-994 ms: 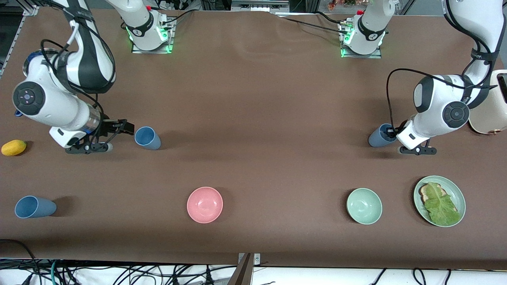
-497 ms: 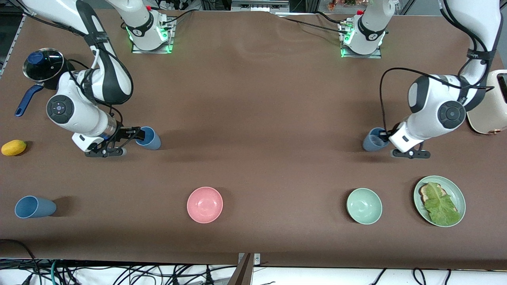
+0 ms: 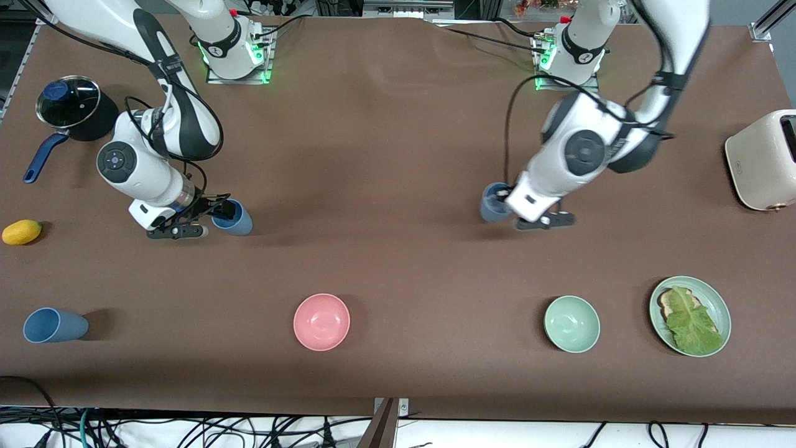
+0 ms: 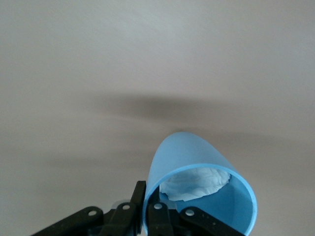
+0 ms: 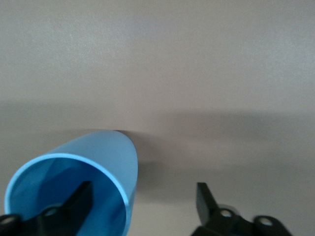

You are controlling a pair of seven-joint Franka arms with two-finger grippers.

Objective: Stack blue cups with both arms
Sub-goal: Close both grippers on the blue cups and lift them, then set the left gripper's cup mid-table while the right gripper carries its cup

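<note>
My view's mostly the brown bench (image 3: 398, 155), evenly lit with soft shadows. At 6 o'clock there's a mess of black cables (image 3: 186, 432) on a white floor. Metal framing (image 3: 407, 7) runs along 12 o'clock.

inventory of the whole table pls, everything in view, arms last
blue cups: 3; one in left gripper, one at right gripper, one standing near the front edge
pink bowl: 1, near front
pale green bowl: 1, beside the plate
plate: 1, green, holds toast and lettuce
toaster: 1, cream, left arm's end
pot: 1, lidded, blue handle, right arm's end
lemon: 1, yellow
left gripper: shut on cup's wall
right gripper: open, astride cup's rim
</note>
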